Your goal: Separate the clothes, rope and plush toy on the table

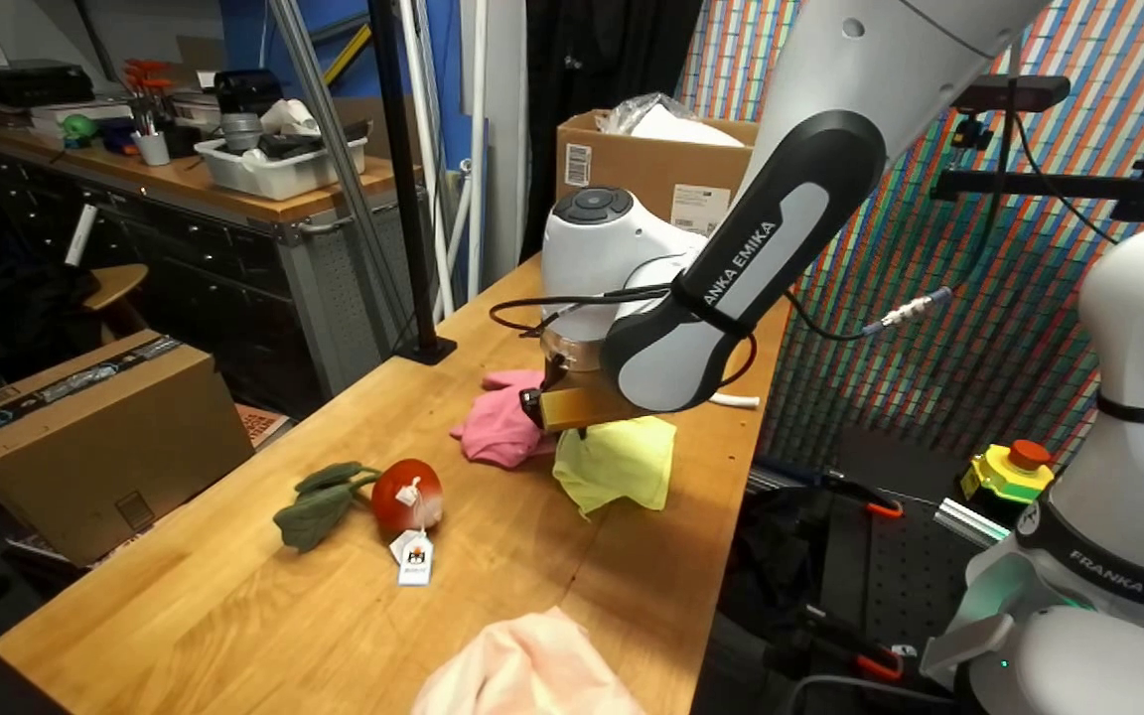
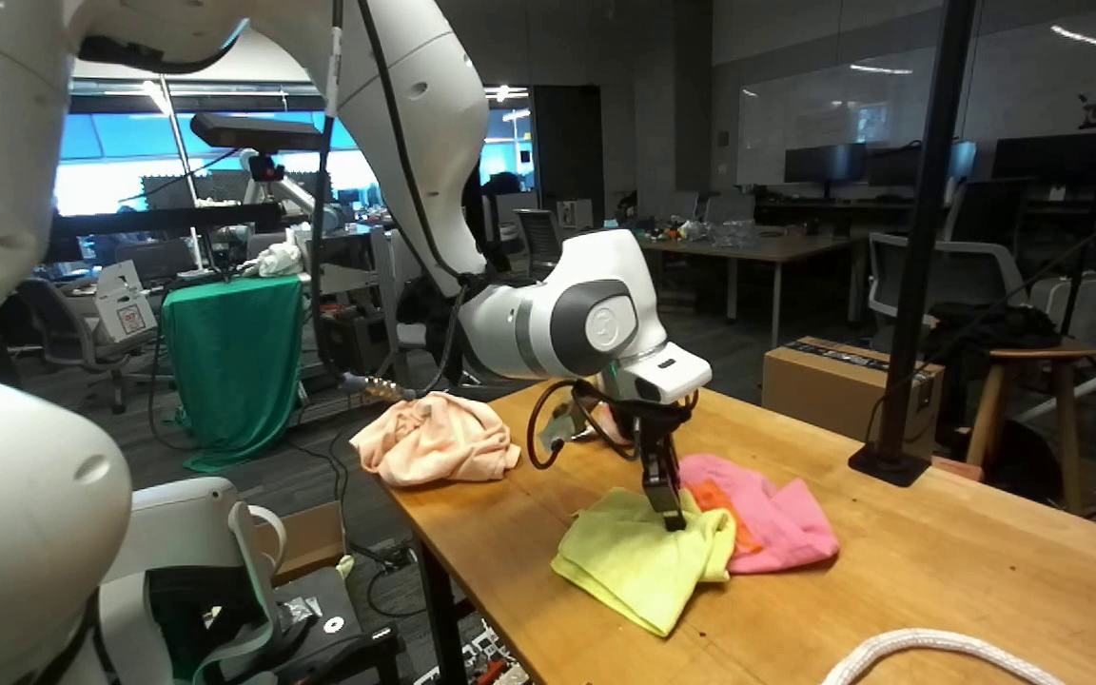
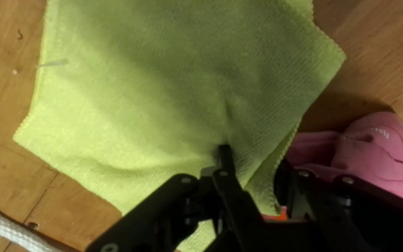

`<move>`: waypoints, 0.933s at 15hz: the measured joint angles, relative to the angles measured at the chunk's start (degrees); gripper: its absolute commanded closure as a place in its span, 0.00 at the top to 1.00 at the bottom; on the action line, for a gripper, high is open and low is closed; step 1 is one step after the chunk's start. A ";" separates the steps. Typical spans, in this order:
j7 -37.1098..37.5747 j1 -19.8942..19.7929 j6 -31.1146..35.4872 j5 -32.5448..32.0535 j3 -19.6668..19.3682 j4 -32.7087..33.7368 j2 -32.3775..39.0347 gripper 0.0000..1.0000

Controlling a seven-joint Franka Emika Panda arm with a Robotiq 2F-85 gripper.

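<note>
- Our jaws, on the black 2-finger gripper, stand parted and released in the wrist view, aimed down at a light brown wooden table.
- Between the jaws we see the folded edge of a yellow-green soft fabric cloth with pointed corners; 1 dark fingertip presses into it, and its partner sits past that edge, where we can't make out whether it touches the cloth.
- Just beside the jaws we find a crumpled pink fabric garment with small white lettering; a bright orange patch shows next to the cloth, and we can't say if it belongs to the garment.
- Well apart from the jaws, in an exterior view, we see a round red-and-white plush toy with green leaves and white tags.
- Farther from the jaws than that toy, we have a bunched, peach-coloured fabric piece at the table's edge.
- Opposite that peach piece, across the jaws, we see a white braided rope curving on the wood, apart from the cloth.
- Above the jaws our white-and-grey robot arm slopes down.
- Past the pink garment from the jaws, we see a black upright post at the table's edge.
</note>
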 measured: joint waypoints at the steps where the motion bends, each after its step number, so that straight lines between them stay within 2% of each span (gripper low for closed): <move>1: 1.97 -0.14 0.00 -2.50 -0.02 0.00 0.03 0.72; 5: 8.96 -0.32 -1.61 -11.98 -0.31 0.00 -0.03 0.99; 10: 16.14 -0.34 -7.41 -24.92 0.23 0.20 -2.63 1.00; 12: 18.26 -0.94 -10.44 -29.89 1.72 0.52 -4.64 1.00; 14: 19.90 -2.95 -13.18 -35.00 4.80 1.03 -6.73 1.00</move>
